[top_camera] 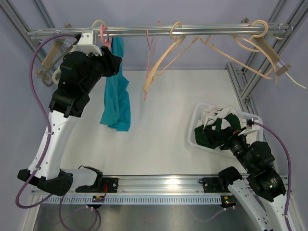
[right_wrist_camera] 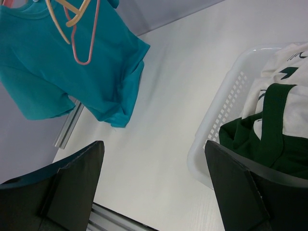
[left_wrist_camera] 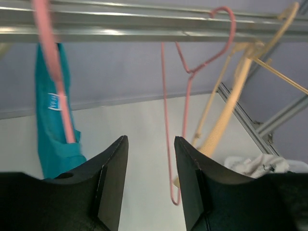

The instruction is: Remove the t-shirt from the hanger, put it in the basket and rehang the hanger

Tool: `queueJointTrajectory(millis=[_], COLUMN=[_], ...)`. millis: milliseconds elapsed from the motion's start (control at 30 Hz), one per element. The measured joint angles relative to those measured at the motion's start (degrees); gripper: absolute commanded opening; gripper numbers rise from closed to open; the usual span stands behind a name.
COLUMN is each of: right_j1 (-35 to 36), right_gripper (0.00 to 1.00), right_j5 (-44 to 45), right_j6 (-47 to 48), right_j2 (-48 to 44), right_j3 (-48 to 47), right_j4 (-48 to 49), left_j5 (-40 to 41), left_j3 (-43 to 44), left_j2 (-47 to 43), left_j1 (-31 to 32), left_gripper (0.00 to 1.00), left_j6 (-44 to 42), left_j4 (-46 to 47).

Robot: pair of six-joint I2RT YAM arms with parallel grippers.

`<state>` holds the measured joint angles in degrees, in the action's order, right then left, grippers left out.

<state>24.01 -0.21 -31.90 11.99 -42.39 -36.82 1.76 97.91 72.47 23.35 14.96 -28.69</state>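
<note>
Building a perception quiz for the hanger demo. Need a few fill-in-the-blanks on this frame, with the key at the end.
1. The teal t-shirt hangs from the rail on a ____ hanger.
2. The left gripper is ____, with nothing between its fingers.
3. The white basket beside the right gripper holds white and dark ____ clothes.

Missing words: pink; open; green.

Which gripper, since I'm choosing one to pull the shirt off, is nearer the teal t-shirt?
Left. The left gripper is up at the rail, close beside the t-shirt top; the right gripper sits low by the white basket, far off to the other side.
</note>
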Motion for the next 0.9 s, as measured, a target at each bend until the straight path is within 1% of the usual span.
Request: queueJointTrajectory(millis=[167, 233, 300, 433, 567, 833, 900], right_j1=[0.0, 0.0, 0.0, 0.0, 0.0, 0.0, 0.0], right_gripper=[0.93, 0.92, 0.91, 0.9, 0.9, 0.87, 0.86], right_j5=[-1.6, -2.3, -2.6, -3.9, -4.9, -5.9, -6.4], right_j6=[-0.3, -0.5, -0.6, -1.0, -1.3, -1.4, -1.4], right_j2=[0.9, 0.9, 0.9, 0.9, 1.2, 1.4, 1.4], right_j3=[0.0, 0.2, 0.7, 2.4, 3.5, 3.7, 3.8], right_j4=[1.7, 2.3, 2.9, 4.2, 4.8, 5.7, 5.8], left_j5=[0.2, -1.0, -2.1, -3.8, -3.7, 0.3, 1.2], left_j3=[2.4, 3.7, 5.3, 7.7, 8.2, 8.5, 8.5], left_j2=[2.0, 4.2, 6.6, 10.7, 12.6, 15.6, 16.2], left_j1=[-8.2, -10.8, -12.2, -12.6, -12.6, -12.5, -12.5], left_gripper=[0.42, 0.39, 0.39, 0.39, 0.39, 0.35, 0.32], left_j6=[0.1, 0.0, 0.0, -1.0, -2.2, -4.2, -4.5], left_j4=[-2.9, -3.6, -4.2, -4.8, -5.2, -5.2, -5.1])
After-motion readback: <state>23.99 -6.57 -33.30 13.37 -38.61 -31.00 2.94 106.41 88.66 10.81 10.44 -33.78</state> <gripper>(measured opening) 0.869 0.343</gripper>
